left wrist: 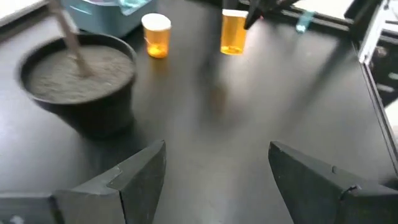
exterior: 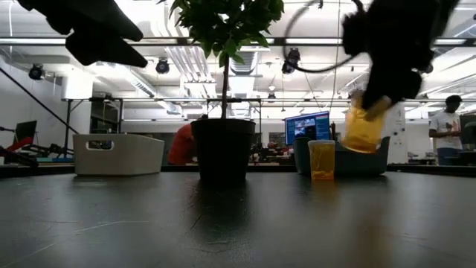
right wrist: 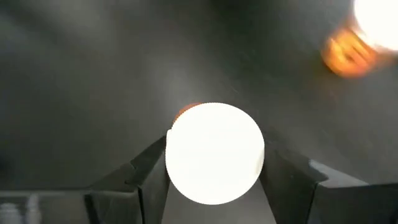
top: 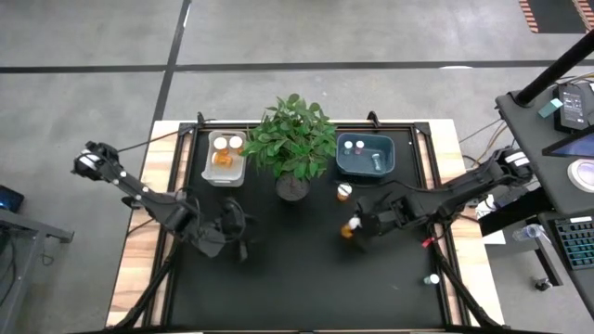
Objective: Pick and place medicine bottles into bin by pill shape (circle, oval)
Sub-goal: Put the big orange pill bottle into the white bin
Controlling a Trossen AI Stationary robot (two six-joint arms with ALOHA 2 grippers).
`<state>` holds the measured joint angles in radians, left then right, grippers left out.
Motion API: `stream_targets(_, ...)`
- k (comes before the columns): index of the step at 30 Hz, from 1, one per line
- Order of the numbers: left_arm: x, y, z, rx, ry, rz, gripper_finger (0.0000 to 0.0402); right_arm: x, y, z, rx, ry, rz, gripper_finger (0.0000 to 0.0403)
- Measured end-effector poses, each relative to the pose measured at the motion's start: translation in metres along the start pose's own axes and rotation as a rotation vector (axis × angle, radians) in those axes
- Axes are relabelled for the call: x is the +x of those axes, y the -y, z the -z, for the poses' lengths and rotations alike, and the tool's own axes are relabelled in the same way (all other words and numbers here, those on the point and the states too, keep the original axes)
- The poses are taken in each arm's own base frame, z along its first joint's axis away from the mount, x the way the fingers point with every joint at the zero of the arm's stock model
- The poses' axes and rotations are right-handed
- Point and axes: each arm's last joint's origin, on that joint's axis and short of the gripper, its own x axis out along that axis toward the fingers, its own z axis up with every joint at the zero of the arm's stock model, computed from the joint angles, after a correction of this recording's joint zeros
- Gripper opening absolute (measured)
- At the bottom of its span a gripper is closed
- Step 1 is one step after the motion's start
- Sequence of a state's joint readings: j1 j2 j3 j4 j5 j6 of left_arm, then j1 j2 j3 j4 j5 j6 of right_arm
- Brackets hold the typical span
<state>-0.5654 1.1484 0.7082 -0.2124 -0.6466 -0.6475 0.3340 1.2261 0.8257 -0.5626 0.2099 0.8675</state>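
**Right arm has an amber bottle up off the desk**

While the left end effector [left wrist: 214,180] idles with its fingers spread wide over bare black desk [top: 306,288], I have the right end effector [right wrist: 214,168] clamped on the white cap of an amber bottle [exterior: 363,128], and nothing else is in its grip. From the low camera that bottle hangs clear of the surface, slightly tilted, its long axis near vertical below the fingers. The blue bin [top: 365,155] lies beyond it toward the far edge and a little to the right; the white bin [top: 225,158] sits on the other side of the potted plant [top: 295,139], nearer the left arm. So the carry belongs to the right arm (assuming blue is the correct bin, which I cannot judge, since the pill shape is not readable).

A second amber bottle [top: 344,192] stands upright between the held one and the blue bin, so I judge the path needs to clear it. A small pale bottle [top: 432,278] waits near the desk's right front corner. Bottle bodies look translucent, smooth plastic, caps round and matte white; the desk is matte black.
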Motion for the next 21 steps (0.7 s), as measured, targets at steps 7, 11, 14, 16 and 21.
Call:
stream_targets(7,0.018,0.012,0.009,-0.001,-0.024,0.045,0.0265,0.02,-0.042,-0.03,-0.214,0.062,-0.057,0.0204)
stream_targets(11,0.02,0.016,0.008,-0.014,-0.021,0.07,0.0265,0.028,-0.066,-0.046,-0.307,0.076,-0.067,0.0205)
stream_targets(14,0.018,0.017,0.005,-0.017,-0.009,0.078,0.0265,0.031,-0.08,-0.053,-0.362,0.067,-0.064,0.0205)
stream_targets(16,0.017,0.016,0.004,-0.01,-0.006,0.08,0.0265,0.033,-0.086,-0.057,-0.39,0.054,-0.054,0.0205)
stream_targets(21,0.016,0.016,0.003,0.014,-0.003,0.081,0.0265,0.036,-0.089,-0.058,-0.422,0.011,-0.019,0.0205)
